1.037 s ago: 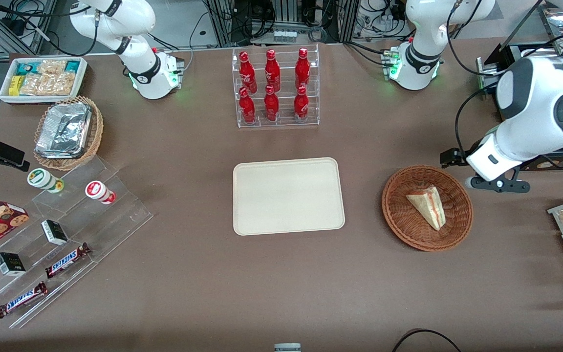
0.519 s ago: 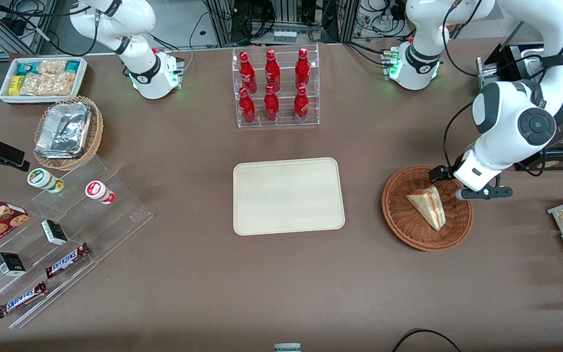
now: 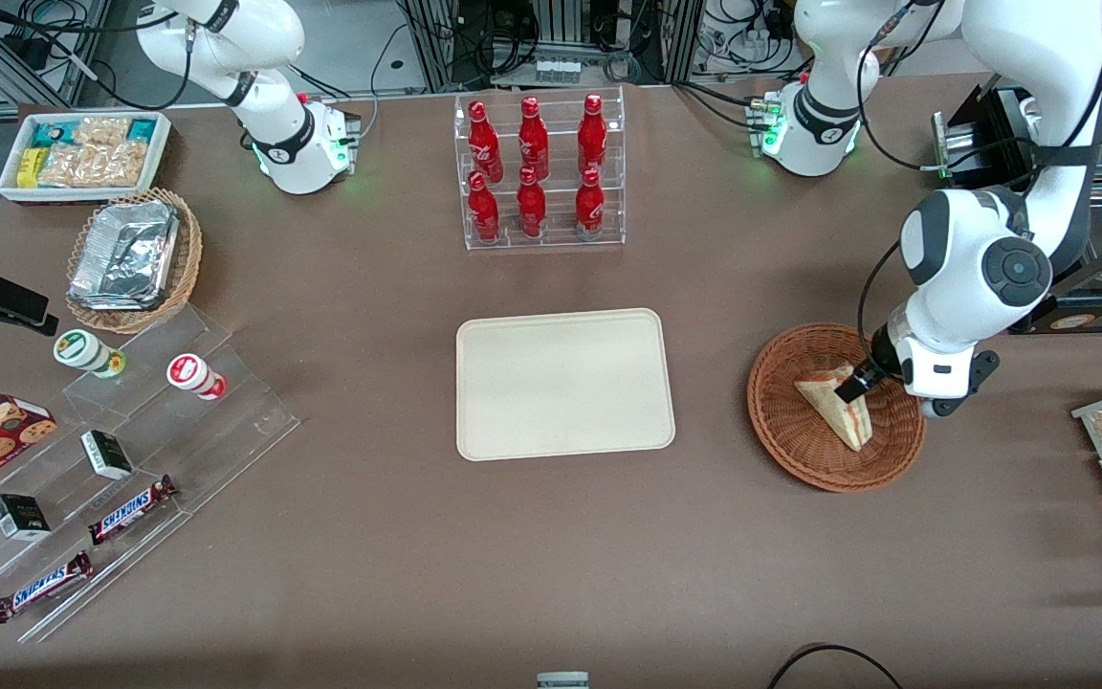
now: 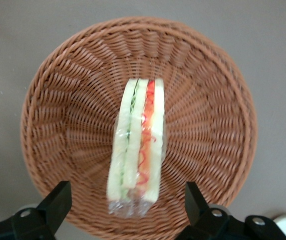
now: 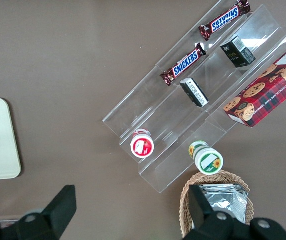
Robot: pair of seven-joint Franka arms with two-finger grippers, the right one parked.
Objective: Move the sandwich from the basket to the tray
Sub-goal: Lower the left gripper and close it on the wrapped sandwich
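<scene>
Sandwich (image 4: 136,145) lies on its side in the bowl of the basket (image 4: 52,90), filling edge up, red and green layers showing through clear wrap. In the wrist view the pincer (image 4: 127,210) hangs directly above it with its two fingers (image 4: 57,200) spread wide apart, one on each side of the wedge's wrapped end and touching nothing yet. In the front view the pincer (image 3: 859,386) sits over the sandwich (image 3: 838,404), above the basket's rim.

Main risk, as I judge it, is the wrap: it looks loose and slippery at the end nearest the fingers, so a close there could catch only film and let the bread slide out on the lift. A grip that is too firm would crush the soft bread. Coming down too far could press the fingertips into the wicker and drag the light basket along.

Sloping basket walls leave room around the wedge for the open fingers. Farther on, the tray (image 3: 565,383) lies flat on the worktop (image 3: 369,536), well apart from the basket, toward the parked arm's end. Bare worktop lies between them, and the tray's rim is low, so the carry should need little height. The bottle rack (image 3: 539,172) stands farther from the front camera, out of that path.
</scene>
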